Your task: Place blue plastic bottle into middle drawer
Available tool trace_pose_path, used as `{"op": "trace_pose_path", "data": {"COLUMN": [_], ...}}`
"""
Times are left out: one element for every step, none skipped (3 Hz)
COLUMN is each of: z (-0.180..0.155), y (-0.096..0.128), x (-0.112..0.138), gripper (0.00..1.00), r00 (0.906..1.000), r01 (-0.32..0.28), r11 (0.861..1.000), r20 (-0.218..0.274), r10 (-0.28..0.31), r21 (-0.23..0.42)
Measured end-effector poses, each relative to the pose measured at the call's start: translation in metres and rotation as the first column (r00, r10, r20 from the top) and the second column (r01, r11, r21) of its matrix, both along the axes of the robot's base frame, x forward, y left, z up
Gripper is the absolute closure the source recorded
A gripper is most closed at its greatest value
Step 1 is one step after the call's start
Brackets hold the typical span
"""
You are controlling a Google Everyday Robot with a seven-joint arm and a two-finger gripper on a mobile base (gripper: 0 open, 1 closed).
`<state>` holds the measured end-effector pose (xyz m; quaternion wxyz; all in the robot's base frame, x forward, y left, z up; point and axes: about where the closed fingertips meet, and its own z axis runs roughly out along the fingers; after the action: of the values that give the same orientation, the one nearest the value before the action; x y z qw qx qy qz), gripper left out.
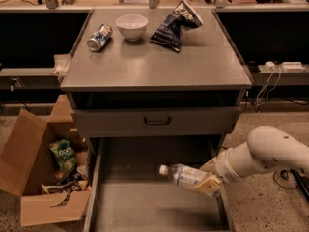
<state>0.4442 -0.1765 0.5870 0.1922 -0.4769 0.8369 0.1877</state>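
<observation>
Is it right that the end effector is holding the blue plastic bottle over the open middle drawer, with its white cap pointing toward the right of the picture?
Not quite. The camera view shows the end effector holding the blue plastic bottle over the open middle drawer, but its white cap points toward the left of the picture, not the right.

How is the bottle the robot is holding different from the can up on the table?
The blue plastic bottle is clear with a white cap; the can is blue-and-silver metal. The bottle hangs over the open middle drawer, clamped in the gripper near one side wall; the can rests on the tabletop beside the white bowl. Neither stands upright.
</observation>
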Motion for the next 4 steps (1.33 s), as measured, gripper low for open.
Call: {"op": "trace_pose_path", "data": {"z": [-0.047, -0.084, -0.119, -0.142], "y": [0.002, 0.002, 0.001, 0.0], "x": [0.003, 0.003, -0.003, -0.009], "gripper": [1.0, 1.0, 1.0, 1.0], "r00": [0.999, 0.9961, 0.9896, 0.9824], "r01": [0.027, 0.032, 0.028, 0.02], "r11": [0.999, 0.999, 0.999, 1.0], "r20": [-0.037, -0.083, -0.142, -0.186], "r10": [-0.027, -0.03, -0.025, -0.016], "r21": [0.017, 0.025, 0.024, 0.023]}}
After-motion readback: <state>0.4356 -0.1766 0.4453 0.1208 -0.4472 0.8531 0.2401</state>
